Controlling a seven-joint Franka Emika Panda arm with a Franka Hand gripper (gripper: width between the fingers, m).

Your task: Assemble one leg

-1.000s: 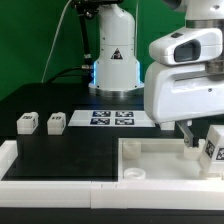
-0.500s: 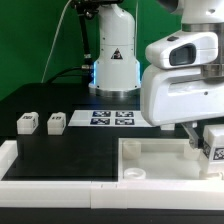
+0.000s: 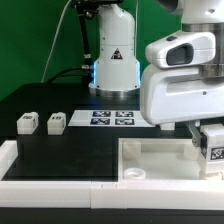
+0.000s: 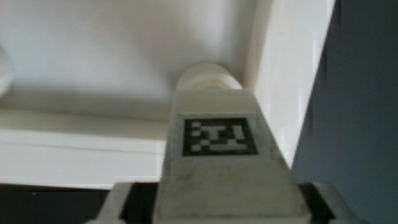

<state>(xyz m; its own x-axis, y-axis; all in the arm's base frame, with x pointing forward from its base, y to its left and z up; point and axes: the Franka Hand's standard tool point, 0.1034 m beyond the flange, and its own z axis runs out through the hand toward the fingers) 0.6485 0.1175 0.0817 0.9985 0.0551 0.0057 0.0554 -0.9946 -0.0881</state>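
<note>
My gripper [image 3: 204,148] is shut on a leg [image 3: 213,146], a small white peg with a black-and-white tag, at the exterior view's far right. It holds the leg at the near right corner of the large white tabletop [image 3: 160,165]. In the wrist view the leg [image 4: 217,130] fills the middle between my two fingers [image 4: 128,206], its end at the tabletop's rounded corner socket beside a raised rim. I cannot tell whether the tip touches the tabletop.
Other loose legs [image 3: 27,123] [image 3: 56,122] stand on the black table at the exterior view's left. The marker board [image 3: 112,119] lies at the back middle, before the robot base [image 3: 113,60]. A white ledge [image 3: 50,166] runs along the front left.
My gripper with the leg has shifted a little over the tabletop's right corner. The loose legs have not moved.
</note>
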